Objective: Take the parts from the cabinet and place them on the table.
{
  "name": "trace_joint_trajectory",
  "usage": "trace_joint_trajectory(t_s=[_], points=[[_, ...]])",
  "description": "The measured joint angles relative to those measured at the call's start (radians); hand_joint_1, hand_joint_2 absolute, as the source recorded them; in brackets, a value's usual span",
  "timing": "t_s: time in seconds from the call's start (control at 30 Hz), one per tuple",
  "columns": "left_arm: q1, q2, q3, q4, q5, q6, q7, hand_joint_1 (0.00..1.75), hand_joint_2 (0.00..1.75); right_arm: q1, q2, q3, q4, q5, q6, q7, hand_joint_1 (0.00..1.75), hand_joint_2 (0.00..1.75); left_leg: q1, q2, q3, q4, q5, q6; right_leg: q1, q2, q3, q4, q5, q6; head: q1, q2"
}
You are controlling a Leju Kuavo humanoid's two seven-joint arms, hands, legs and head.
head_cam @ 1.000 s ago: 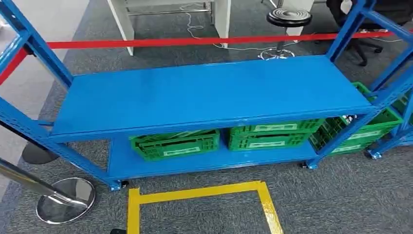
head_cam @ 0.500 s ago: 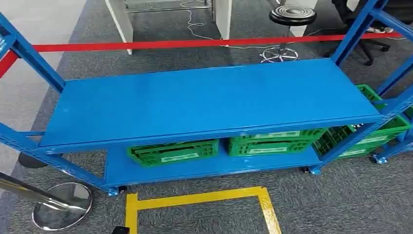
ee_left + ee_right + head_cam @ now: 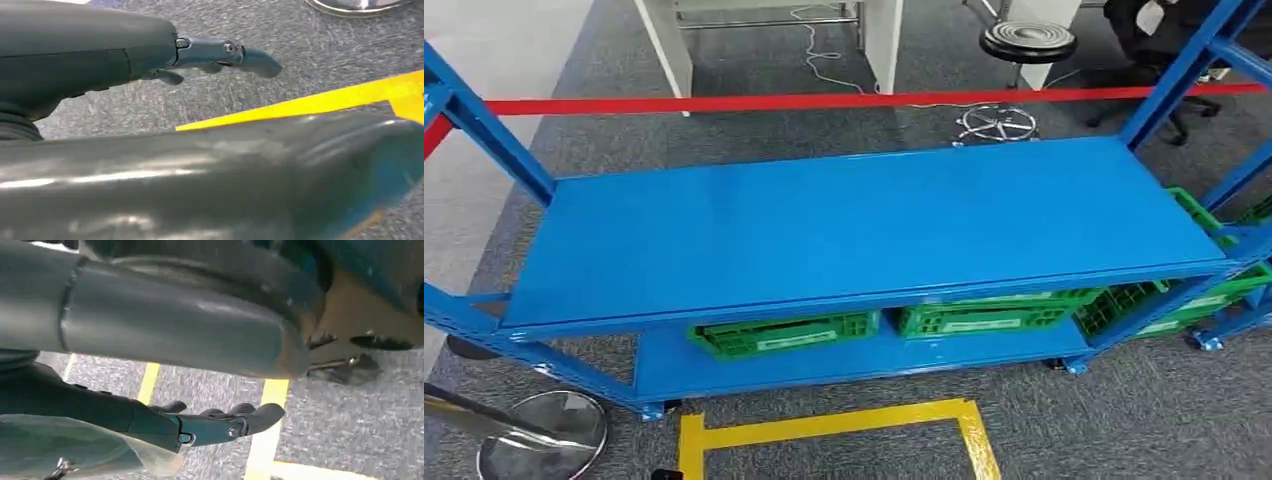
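Note:
A blue metal rack [image 3: 854, 230] stands in front of me, its top shelf bare. On its lower shelf sit at least three green crates [image 3: 784, 333] [image 3: 984, 315], and another green crate [image 3: 1164, 305] stands at the right end; their contents are hidden. My left hand [image 3: 210, 52] hangs above grey carpet with its fingers stretched out and nothing in them. My right hand [image 3: 215, 425] hangs over the carpet too, fingers straight and apart from the thumb. A pale translucent shape [image 3: 75, 450] lies beside it; I cannot tell what it is.
A yellow floor marking [image 3: 824, 425] lies just before the rack. A red barrier tape [image 3: 824, 101] runs behind it, with a chrome post base [image 3: 539, 440] at the near left. A black stool [image 3: 1027, 42] and white table legs [image 3: 879, 35] stand beyond.
The camera has moved: the whole scene has slid down the picture, and the rack's top shelf looks larger. Nothing on the rack has shifted.

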Motion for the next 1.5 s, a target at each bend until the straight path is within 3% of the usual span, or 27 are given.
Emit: trace_joint_trajectory(t_s=[0.03, 0.1, 0.13, 0.17, 0.2, 0.27, 0.3, 0.33, 0.43, 0.5, 0.53, 0.63, 0.67, 0.7, 0.8, 0.83, 0.87, 0.97, 1.03, 1.13, 1.17, 1.2, 1.23, 1.3, 1.33, 1.37, 1.5], points=[[-0.003, 0.0, 0.0, 0.0, -0.003, 0.0, 0.0, 0.0, 0.0, -0.001, 0.0, 0.0, 0.0, 0.0, 0.0, 0.0, 0.0, 0.0, 0.0, 0.001, 0.004, -0.002, -0.002, 0.007, 0.002, 0.001, -0.035, 0.057, -0.021, 0.001, 0.002, 0.0], [-0.006, -0.001, 0.0, 0.0, -0.003, -0.001, 0.0, 0.0, 0.0, 0.0, 0.0, 0.0, 0.0, 0.0, 0.001, 0.004, 0.0, 0.0, -0.002, 0.001, 0.01, -0.002, -0.012, 0.018, 0.002, 0.002, -0.146, 0.228, -0.076, 0.003, 0.002, 0.0], [-0.006, -0.001, 0.0, 0.0, -0.003, -0.001, 0.0, 0.0, 0.0, 0.002, 0.0, 0.0, 0.0, 0.0, 0.001, 0.005, 0.0, 0.0, -0.003, 0.001, 0.016, -0.002, -0.018, 0.02, 0.002, 0.002, -0.198, 0.294, -0.083, 0.005, 0.001, 0.0], [-0.005, -0.002, 0.0, 0.0, -0.003, 0.0, 0.0, 0.0, 0.0, 0.004, 0.0, 0.0, 0.0, 0.0, 0.001, 0.006, 0.0, 0.0, -0.003, 0.0, 0.025, -0.002, -0.025, 0.02, 0.002, 0.001, -0.226, 0.309, -0.061, 0.005, 0.003, 0.0], [-0.003, -0.002, 0.0, 0.0, -0.003, 0.001, 0.002, 0.0, 0.0, 0.006, 0.0, 0.0, 0.0, 0.001, 0.001, 0.008, 0.0, 0.0, -0.003, -0.003, 0.037, -0.002, -0.033, 0.02, 0.002, 0.002, -0.228, 0.279, -0.016, 0.004, 0.002, 0.0], [-0.002, -0.005, 0.0, 0.0, -0.003, 0.003, 0.003, 0.0, 0.0, 0.008, -0.001, 0.0, 0.0, 0.001, 0.001, 0.008, 0.0, 0.0, -0.003, -0.007, 0.066, -0.001, -0.053, 0.015, 0.002, 0.001, -0.182, 0.123, 0.11, -0.001, 0.002, 0.0], [-0.002, -0.007, 0.0, 0.0, -0.004, 0.003, 0.003, 0.0, 0.0, 0.009, -0.001, 0.0, 0.0, 0.0, 0.001, 0.009, 0.0, 0.0, -0.003, -0.007, 0.074, -0.001, -0.065, 0.01, 0.002, 0.001, -0.162, 0.049, 0.147, -0.005, 0.003, 0.0], [-0.005, -0.008, 0.0, 0.0, -0.004, 0.004, 0.004, 0.0, 0.0, 0.008, 0.0, 0.0, 0.0, 0.0, 0.001, 0.011, 0.0, 0.0, -0.012, -0.008, 0.073, 0.005, -0.076, 0.001, 0.007, 0.002, -0.136, 0.041, 0.13, -0.006, 0.003, 0.0], [-0.007, -0.009, 0.0, 0.0, -0.005, 0.006, 0.005, 0.0, 0.0, 0.008, -0.001, 0.0, 0.0, -0.003, 0.001, 0.015, 0.0, 0.0, -0.007, -0.006, 0.08, -0.01, -0.078, -0.011, 0.011, 0.005, -0.132, 0.025, 0.112, -0.022, -0.003, 0.0], [-0.008, -0.008, 0.0, 0.0, -0.006, 0.006, 0.007, 0.0, 0.0, 0.009, -0.001, -0.001, -0.001, -0.003, 0.0, 0.015, 0.0, 0.0, -0.006, -0.006, 0.091, -0.004, -0.093, -0.022, 0.001, 0.003, -0.112, 0.006, 0.11, -0.031, -0.004, 0.0], [-0.008, -0.009, 0.0, 0.0, -0.007, 0.006, 0.006, 0.0, 0.0, 0.008, -0.001, -0.001, -0.001, -0.003, 0.0, 0.015, 0.0, 0.0, -0.005, -0.004, 0.067, 0.047, -0.116, -0.029, 0.0, 0.001, -0.099, -0.003, 0.106, -0.037, -0.014, 0.0], [-0.008, -0.008, 0.0, 0.0, -0.007, 0.007, 0.006, 0.0, 0.0, 0.006, -0.001, -0.001, -0.001, -0.003, 0.001, 0.015, 0.0, 0.0, 0.001, -0.004, -0.07, 0.277, -0.189, -0.041, 0.0, -0.002, -0.079, -0.007, 0.092, -0.043, -0.013, 0.0], [-0.005, -0.008, 0.0, 0.0, -0.008, 0.007, 0.006, 0.0, 0.0, 0.008, -0.001, -0.001, -0.001, -0.003, 0.0, 0.016, 0.0, 0.0, 0.004, -0.004, -0.099, 0.305, -0.179, -0.042, 0.0, -0.001, -0.071, -0.007, 0.087, -0.043, -0.012, 0.0], [-0.002, -0.008, 0.0, 0.0, -0.008, 0.007, 0.01, 0.0, 0.0, 0.009, -0.001, -0.001, -0.001, -0.002, 0.0, 0.02, 0.0, 0.0, 0.006, -0.004, -0.104, 0.284, -0.137, -0.043, 0.0, 0.001, -0.059, -0.007, 0.08, -0.042, -0.013, 0.0], [0.0, -0.008, 0.0, 0.0, -0.01, 0.006, 0.015, 0.0, 0.0, 0.009, -0.001, -0.001, -0.001, 0.016, -0.001, 0.037, 0.0, 0.0, 0.008, 0.011, -0.047, 0.054, 0.042, -0.038, -0.001, 0.001, -0.033, -0.008, 0.058, -0.033, -0.014, 0.0], [-0.001, -0.008, 0.0, 0.002, -0.009, 0.005, 0.016, 0.0, 0.0, 0.008, -0.001, 0.0, -0.001, 0.019, -0.002, 0.042, 0.0, 0.0, -0.004, 0.045, -0.045, 0.052, 0.026, -0.035, 0.005, -0.003, -0.035, -0.009, 0.051, -0.024, -0.013, 0.0], [-0.005, -0.009, 0.0, 0.002, -0.01, 0.004, 0.017, 0.0, 0.0, 0.009, -0.001, 0.0, -0.001, 0.023, -0.003, 0.046, 0.0, 0.0, -0.006, 0.047, -0.034, 0.023, 0.02, -0.026, 0.007, -0.001, -0.031, -0.006, 0.049, -0.018, -0.018, 0.0], [-0.004, -0.009, 0.0, 0.002, -0.01, 0.001, 0.019, 0.0, 0.0, 0.01, 0.0, 0.0, -0.001, 0.028, -0.008, 0.054, 0.0, 0.0, -0.008, 0.022, -0.042, 0.018, 0.017, -0.011, 0.006, -0.03, -0.023, -0.016, 0.047, -0.002, -0.016, 0.0], [-0.003, -0.009, 0.001, 0.002, -0.011, -0.001, 0.021, 0.0, 0.0, 0.006, 0.0, 0.0, -0.001, 0.031, -0.008, 0.055, 0.0, 0.0, -0.002, 0.011, -0.025, 0.004, 0.02, 0.004, 0.002, -0.014, -0.042, 0.024, 0.014, 0.005, -0.014, 0.0], [-0.007, -0.01, 0.001, 0.002, -0.011, -0.007, 0.03, 0.0, 0.0, 0.004, 0.0, 0.0, -0.001, 0.032, -0.003, 0.058, 0.0, 0.0, -0.006, -0.009, -0.024, 0.004, 0.016, 0.015, 0.003, 0.0, -0.17, 0.259, -0.074, 0.007, -0.012, 0.0], [-0.006, -0.01, 0.001, 0.002, -0.011, -0.008, 0.037, 0.0, 0.0, 0.006, 0.0, 0.0, -0.001, 0.033, 0.0, 0.059, 0.0, 0.0, -0.007, -0.017, -0.022, 0.004, 0.016, 0.016, 0.003, 0.0, -0.204, 0.307, -0.078, 0.007, -0.012, 0.0], [-0.006, -0.01, 0.001, 0.002, -0.01, -0.008, 0.039, 0.0, 0.0, 0.007, 0.0, 0.0, -0.001, 0.033, 0.002, 0.06, 0.0, 0.0, -0.008, -0.028, -0.019, 0.004, 0.014, 0.016, 0.003, 0.001, -0.214, 0.301, -0.052, 0.006, -0.012, 0.0], [-0.005, -0.01, 0.001, 0.002, -0.01, -0.01, 0.041, 0.0, 0.0, 0.008, 0.0, 0.0, -0.001, 0.034, 0.003, 0.06, 0.0, 0.0, -0.008, -0.041, -0.016, 0.004, 0.013, 0.016, 0.003, 0.002, -0.201, 0.249, -0.004, 0.003, -0.011, 0.0], [-0.005, -0.01, 0.001, 0.002, -0.01, -0.011, 0.046, 0.0, 0.0, 0.008, 0.0, 0.0, -0.001, 0.034, 0.003, 0.061, 0.0, 0.0, -0.008, -0.052, -0.012, 0.004, 0.011, 0.015, 0.003, 0.008, -0.175, 0.183, 0.041, 0.0, -0.012, 0.0], [-0.006, -0.01, 0.001, 0.002, -0.011, -0.015, 0.048, 0.0, 0.0, 0.008, 0.0, 0.0, -0.001, 0.034, 0.004, 0.062, 0.0, 0.0, -0.008, -0.066, -0.007, 0.005, 0.009, 0.012, 0.002, 0.035, -0.128, 0.069, 0.104, -0.006, -0.011, 0.0], [-0.007, -0.01, 0.001, 0.002, -0.011, -0.019, 0.049, 0.0, 0.0, 0.007, -0.001, 0.0, -0.001, 0.034, 0.005, 0.064, 0.0, 0.0, -0.006, -0.072, -0.007, 0.004, 0.007, 0.009, -0.001, 0.081, -0.106, 0.024, 0.1, -0.012, -0.012, 0.0], [-0.005, -0.009, 0.001, 0.002, -0.011, -0.024, 0.056, 0.0, 0.0, 0.007, -0.002, 0.0, -0.001, 0.035, 0.006, 0.072, 0.0, 0.0, -0.003, -0.112, -0.015, 0.0, 0.011, -0.018, 0.004, 0.058, -0.082, -0.003, 0.096, -0.021, -0.011, 0.0]])
